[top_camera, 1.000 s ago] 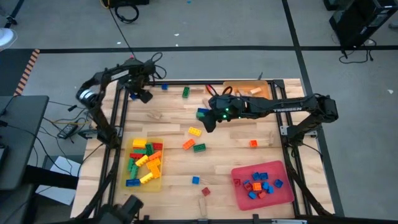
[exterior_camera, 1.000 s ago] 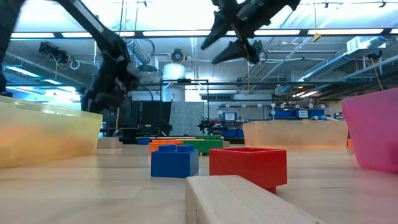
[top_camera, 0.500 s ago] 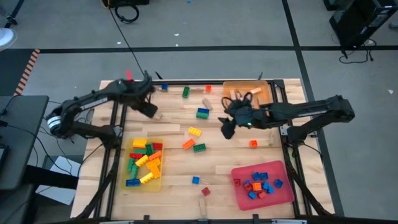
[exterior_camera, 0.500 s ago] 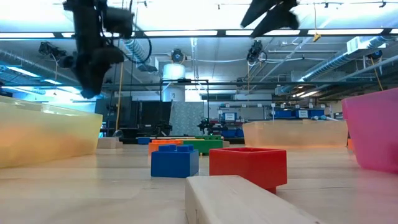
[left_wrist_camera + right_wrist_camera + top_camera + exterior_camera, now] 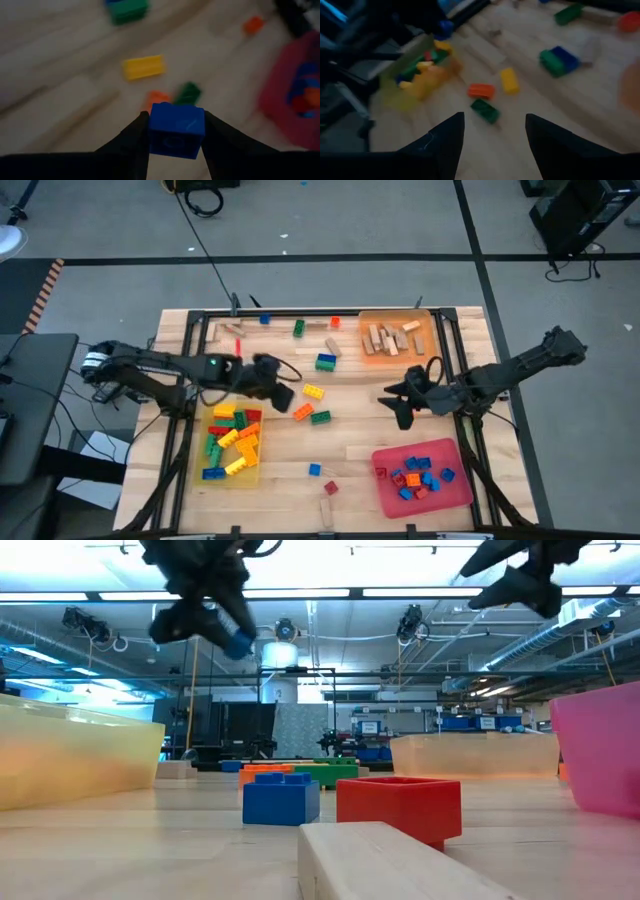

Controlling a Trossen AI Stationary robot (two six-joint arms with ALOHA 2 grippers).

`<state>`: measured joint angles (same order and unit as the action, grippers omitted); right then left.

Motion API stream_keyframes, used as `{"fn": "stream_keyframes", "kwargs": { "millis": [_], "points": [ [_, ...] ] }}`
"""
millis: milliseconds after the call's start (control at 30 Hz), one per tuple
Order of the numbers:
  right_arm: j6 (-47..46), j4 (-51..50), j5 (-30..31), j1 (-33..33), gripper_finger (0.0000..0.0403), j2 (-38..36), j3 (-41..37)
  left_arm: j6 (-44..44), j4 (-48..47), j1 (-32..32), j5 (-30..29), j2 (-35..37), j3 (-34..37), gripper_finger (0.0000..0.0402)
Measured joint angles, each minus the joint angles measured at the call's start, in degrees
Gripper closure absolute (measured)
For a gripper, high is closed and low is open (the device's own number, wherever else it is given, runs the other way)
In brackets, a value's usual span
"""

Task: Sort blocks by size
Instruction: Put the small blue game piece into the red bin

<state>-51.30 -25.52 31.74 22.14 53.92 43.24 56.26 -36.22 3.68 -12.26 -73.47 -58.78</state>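
A small blue plastic block [image 5: 176, 130], clenched in the left gripper [image 5: 281, 395]'s jaws beside the yellow tray [image 5: 256, 465], should be carried across to the red tray [image 5: 462, 490] holding like-sized blocks, while the right gripper [image 5: 403, 406] hangs nearby with jaws released and empty.

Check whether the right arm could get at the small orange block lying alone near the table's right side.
Probably yes. The right claw hangs open and empty close beside the orange block, with bare table around it. The left claw, holding a blue block, is well away.

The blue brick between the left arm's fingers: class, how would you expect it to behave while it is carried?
The blue brick looks like rigid moulded plastic, so it probably will not bend. Its flat sides sit squarely against the fingers of the left gripper, so it likely stays put. Being small and probably hollow, it is likely light.
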Motion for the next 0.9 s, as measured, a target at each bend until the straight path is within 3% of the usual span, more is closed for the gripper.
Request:
{"fn": "stream_keyframes", "kwargs": {
  "millis": [100, 233, 400, 600, 900],
  "points": [
    [3.12, 9.35, -0.09, 0.61, 0.0178, 0.53, -4.51, 1.38, 7.02, 2.08, 0.14, -2.75, 0.0, 0.0252],
    [15.74, 20.32, -0.1, 0.65, 0.0178, 3.47, -8.1, 1.46, 16.05, 4.01, 0.47, -6.3, 0.0, 0.0252],
    [22.58, 30.26, -0.16, 0.37, 0.0178, 7.14, -8.52, 0.07, 26.74, 5.08, 5.26, -9.88, 0.0, 0.0252],
    [37.41, 35.16, -0.27, 1.83, 0.0164, 9.42, -8.52, -0.06, 37.36, 5.18, 8.29, -13.2, -0.02, 0.0252],
    [49.8, 43.32, -0.33, 2.29, 0.0105, 15.58, -7.69, -0.03, 41.6, 5.16, 9.45, -14.51, -0.28, 0.0252]
  ]
}}
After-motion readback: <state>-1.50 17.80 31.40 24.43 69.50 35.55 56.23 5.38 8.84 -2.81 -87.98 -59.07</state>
